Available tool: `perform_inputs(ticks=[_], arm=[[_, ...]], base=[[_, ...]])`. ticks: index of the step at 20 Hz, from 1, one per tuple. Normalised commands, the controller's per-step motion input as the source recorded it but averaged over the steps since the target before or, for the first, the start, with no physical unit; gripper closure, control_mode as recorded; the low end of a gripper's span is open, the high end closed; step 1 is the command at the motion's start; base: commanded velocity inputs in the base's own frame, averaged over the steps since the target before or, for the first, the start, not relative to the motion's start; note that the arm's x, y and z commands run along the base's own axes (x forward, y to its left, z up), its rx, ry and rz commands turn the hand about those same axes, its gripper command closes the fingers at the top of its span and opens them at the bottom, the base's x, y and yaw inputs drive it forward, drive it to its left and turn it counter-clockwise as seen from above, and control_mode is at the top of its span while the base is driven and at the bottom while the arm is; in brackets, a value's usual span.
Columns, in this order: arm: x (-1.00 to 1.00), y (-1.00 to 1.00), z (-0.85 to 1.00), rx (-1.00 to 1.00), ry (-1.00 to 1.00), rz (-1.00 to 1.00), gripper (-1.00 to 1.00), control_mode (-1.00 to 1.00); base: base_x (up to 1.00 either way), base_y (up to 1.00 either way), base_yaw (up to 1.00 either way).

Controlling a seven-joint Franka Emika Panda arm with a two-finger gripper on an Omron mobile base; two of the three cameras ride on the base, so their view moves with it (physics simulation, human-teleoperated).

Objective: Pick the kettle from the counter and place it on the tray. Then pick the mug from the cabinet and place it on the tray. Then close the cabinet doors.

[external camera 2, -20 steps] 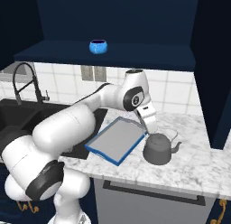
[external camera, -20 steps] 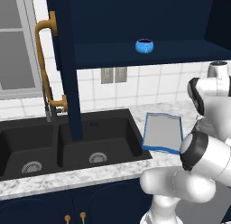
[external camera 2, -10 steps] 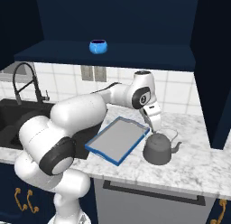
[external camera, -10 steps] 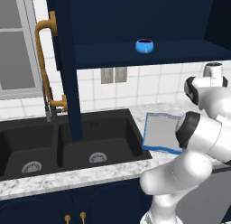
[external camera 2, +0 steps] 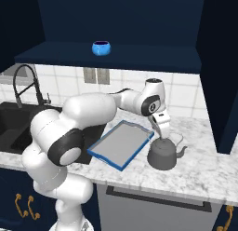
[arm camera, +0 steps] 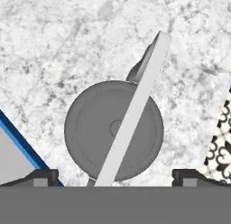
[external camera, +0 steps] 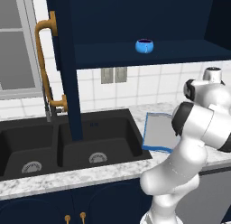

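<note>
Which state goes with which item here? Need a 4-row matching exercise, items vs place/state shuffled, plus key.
Items
1. kettle
2. mug
3. tray
4. hand

Places/states
A. on the shelf inside the open wall cabinet
B. open, poised directly above the kettle's handle
C. lying on the counter between the sink and the kettle, nothing on it
D. standing on the counter beside the tray, not gripped

Pairs: 1-D, 2-A, 3-C, 4-B
</note>
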Motion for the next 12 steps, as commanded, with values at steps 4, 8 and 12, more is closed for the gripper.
perform_inputs(ticks=[4, 8, 12], arm=[[0.28, -0.12, -0.15, 0.05, 0.00, 0.00, -1.00, -1.00], [0.25, -0.09, -0.13, 0.02, 0.00, 0.00, -1.00, -1.00], [0.20, -0.06, -0.17, 0.00, 0.00, 0.00, -1.00, -1.00]], base=[[0.00, 0.00, 0.00], [0.00, 0.00, 0.00], [0.00, 0.00, 0.00]])
